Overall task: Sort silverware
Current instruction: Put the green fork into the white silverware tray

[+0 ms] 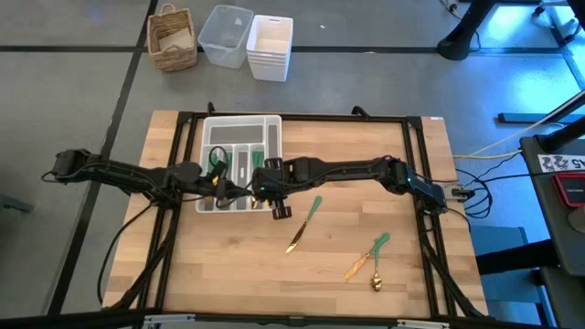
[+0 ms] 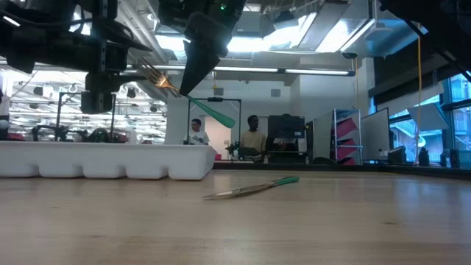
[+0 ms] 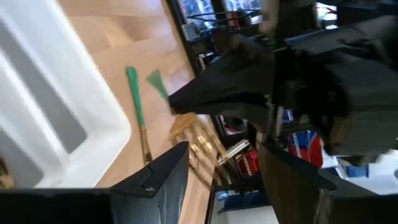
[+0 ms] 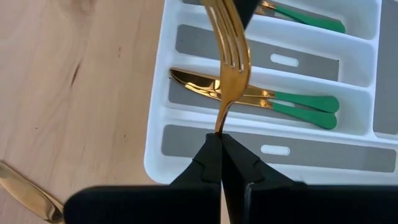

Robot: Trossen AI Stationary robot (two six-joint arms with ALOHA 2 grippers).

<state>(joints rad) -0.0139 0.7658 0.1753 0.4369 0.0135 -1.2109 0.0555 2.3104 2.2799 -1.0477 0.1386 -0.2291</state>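
Observation:
The white tray (image 1: 239, 128) stands at the table's far left, with gold knives with green handles (image 4: 261, 96) lying in one compartment. My right gripper (image 4: 221, 146) hangs over the tray's near edge (image 4: 158, 149), shut on a gold fork (image 4: 230, 56) whose tines point out over the tray. My left gripper (image 3: 239, 180) is open close beside it on the left, level with the fork, and touches nothing. A knife (image 1: 303, 224) lies flat on the wood, and another fork (image 1: 367, 254) and a spoon (image 1: 377, 281) lie nearer the right front. My right gripper pinches the fork's gold neck (image 4: 219, 127) between its two fingertips, slanting down from the table's right side. The fork is lifted clear above the tray. It is tilted, tines (image 2: 156, 76) up toward the tray, and its green handle (image 2: 217, 114) sticks out below the fingers.
A wicker basket (image 1: 172, 38), a clear bin (image 1: 226, 35) and a stack of white containers (image 1: 271, 46) stand beyond the table's far edge. People (image 2: 254, 136) show in the room behind. Bare wood lies to the left front of the table.

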